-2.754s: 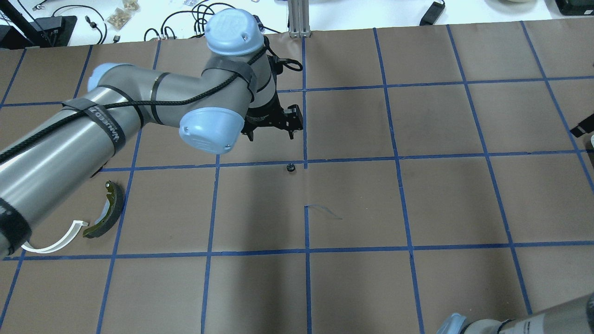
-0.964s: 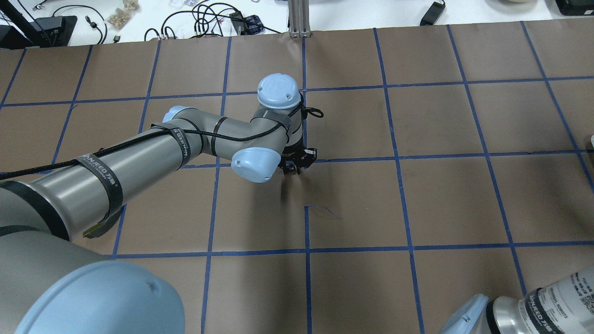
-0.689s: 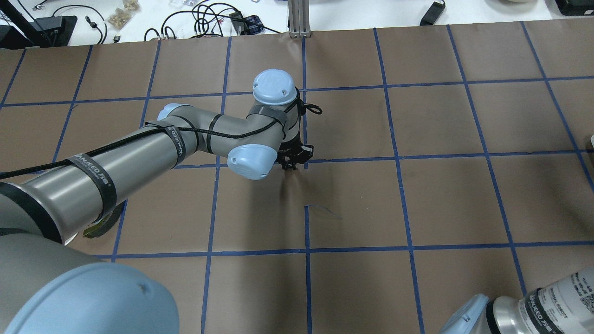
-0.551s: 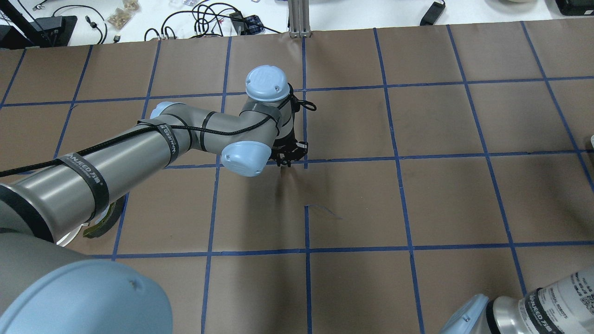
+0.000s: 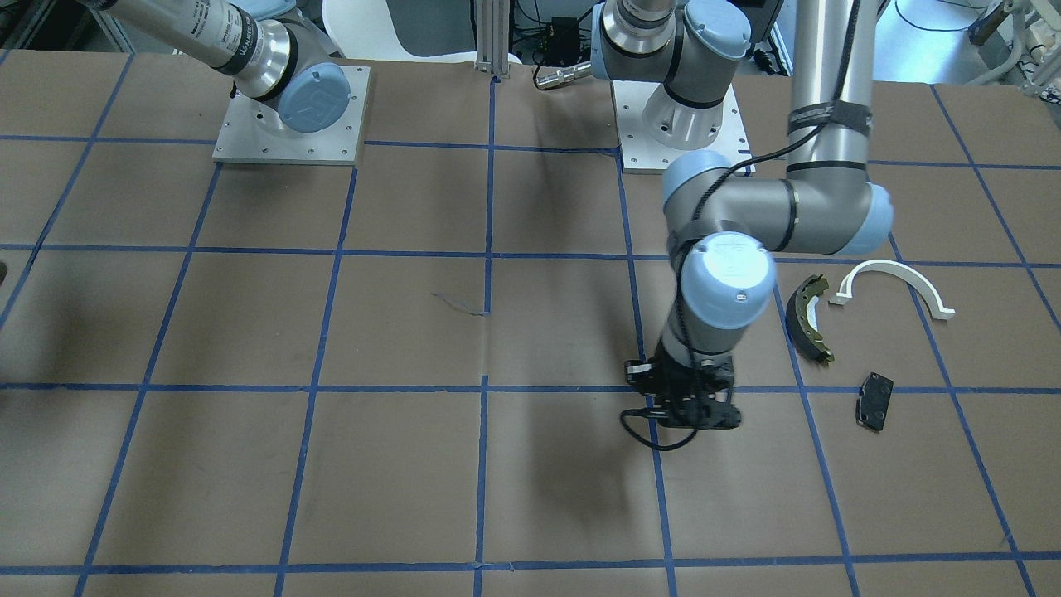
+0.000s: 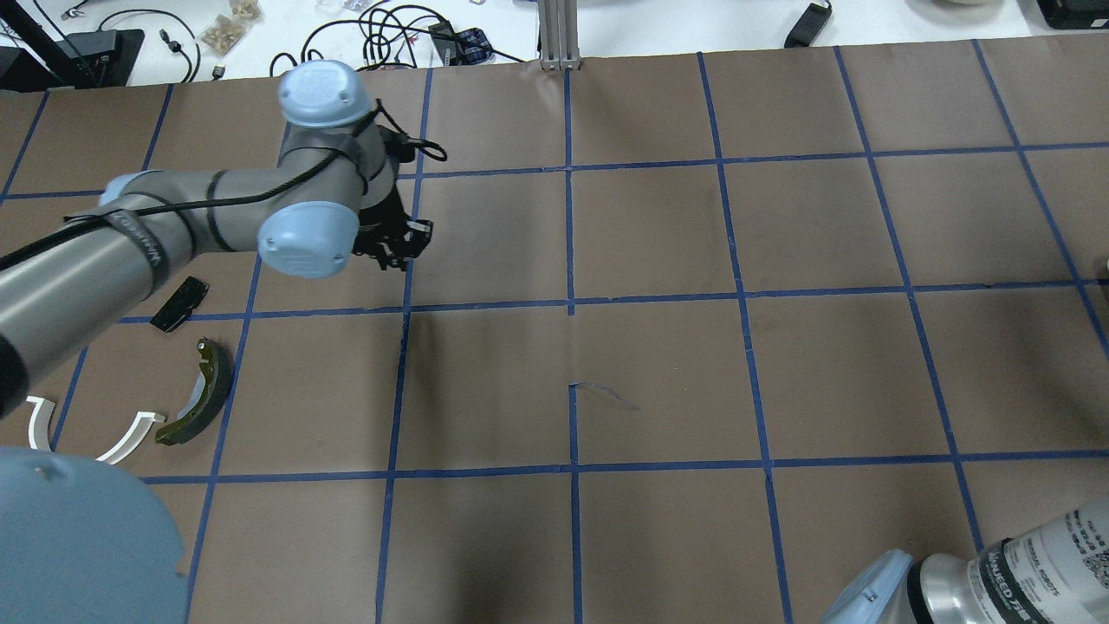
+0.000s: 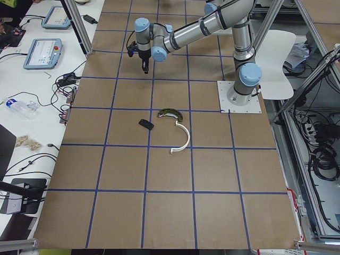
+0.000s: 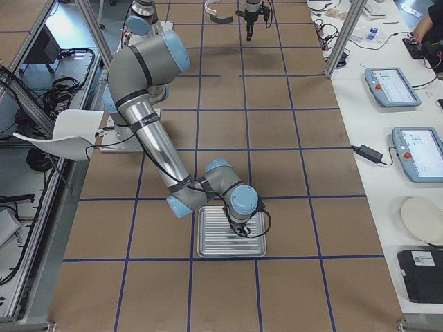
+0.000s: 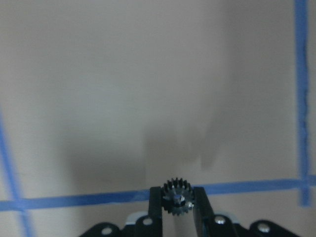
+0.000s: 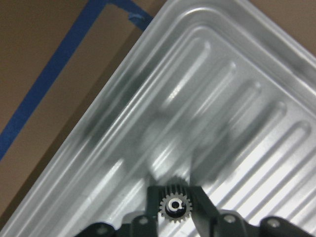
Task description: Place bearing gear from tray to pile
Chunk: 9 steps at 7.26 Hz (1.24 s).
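Now: worktop [image 6: 823, 373] of brown paper, gridded with blue tape. The left claw [image 9: 177, 197] is clamped on a small black toothed bearing gear [image 9: 177, 195], raised off the paper beside a tape line, upper left of the overhead view. The pile [image 7: 169, 112] lies lower left there: curved olive-and-black brake shoe [image 6: 197, 394], white plastic arch [image 5: 889, 267], small flat black pad [image 6: 179, 303], apart from that claw. The right claw [image 10: 174, 192] grips a second black gear [image 10: 173, 205] over the ribbed silver metal tray [image 10: 237, 98]. White bench with cables [image 6: 346, 26] along the top edge.
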Available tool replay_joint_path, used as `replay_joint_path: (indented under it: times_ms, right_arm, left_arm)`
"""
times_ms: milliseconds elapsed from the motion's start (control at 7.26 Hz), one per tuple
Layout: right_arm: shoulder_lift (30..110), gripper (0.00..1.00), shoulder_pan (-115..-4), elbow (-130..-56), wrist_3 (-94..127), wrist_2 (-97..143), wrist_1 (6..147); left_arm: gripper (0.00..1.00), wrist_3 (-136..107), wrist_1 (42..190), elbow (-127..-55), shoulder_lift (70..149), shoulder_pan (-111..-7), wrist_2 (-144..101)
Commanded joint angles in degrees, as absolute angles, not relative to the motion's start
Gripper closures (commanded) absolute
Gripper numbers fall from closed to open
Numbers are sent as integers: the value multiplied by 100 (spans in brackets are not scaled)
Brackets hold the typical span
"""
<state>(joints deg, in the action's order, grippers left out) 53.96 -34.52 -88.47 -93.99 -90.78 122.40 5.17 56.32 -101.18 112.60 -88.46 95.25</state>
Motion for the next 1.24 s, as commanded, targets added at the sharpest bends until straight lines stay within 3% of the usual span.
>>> replay_joint_path:
  times_ms: [0,551,1102]
  right_arm:
    - [5737,92,-3576,-8859,-9334,-9114,12112]
    - [6404,92,-3971,-8824,-9132,-9132,11725]
    - [7522,91,-5865,-8859,-6258,-9123,10050]
  left_arm:
    - [100,2200,5302,-10502,11013,-7520,9615]
    - [100,5189,4355,-10345,11406,-5688,9449]
    - [100,5844,4377,-10353,11795,-4993,8877]
